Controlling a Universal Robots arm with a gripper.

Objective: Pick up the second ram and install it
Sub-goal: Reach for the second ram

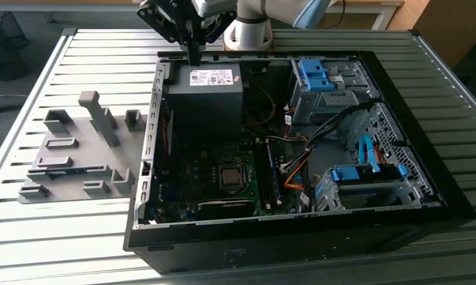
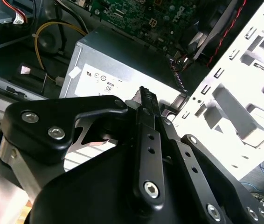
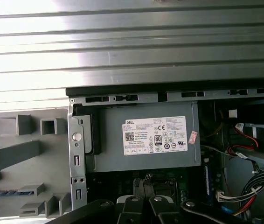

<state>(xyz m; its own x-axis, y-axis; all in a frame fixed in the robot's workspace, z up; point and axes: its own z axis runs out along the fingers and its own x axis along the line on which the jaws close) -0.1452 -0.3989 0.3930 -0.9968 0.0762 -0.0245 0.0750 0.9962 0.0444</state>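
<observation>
The second ram [image 1: 64, 173] is a thin blue-green stick lying in a slot of the grey holder plate [image 1: 76, 130], at the exterior view's left beside the open computer case [image 1: 451, 196]. In the first wrist view the ram [image 3: 10, 192] shows as a blue strip among the grey blocks. My gripper [image 1: 194, 58] hangs over the case's far edge, just above the power supply [image 1: 205, 89], far from the ram. In the second wrist view its black fingers [image 2: 145, 95] are shut together with nothing between them.
The case holds the motherboard [image 1: 222, 178], drive bays with bright blue latches [image 1: 313, 74] [image 1: 365, 175], and orange and black cables [image 1: 297, 172]. Tall grey blocks [image 1: 100, 116] stand up from the holder plate. A slatted metal table [image 1: 79, 237] carries everything.
</observation>
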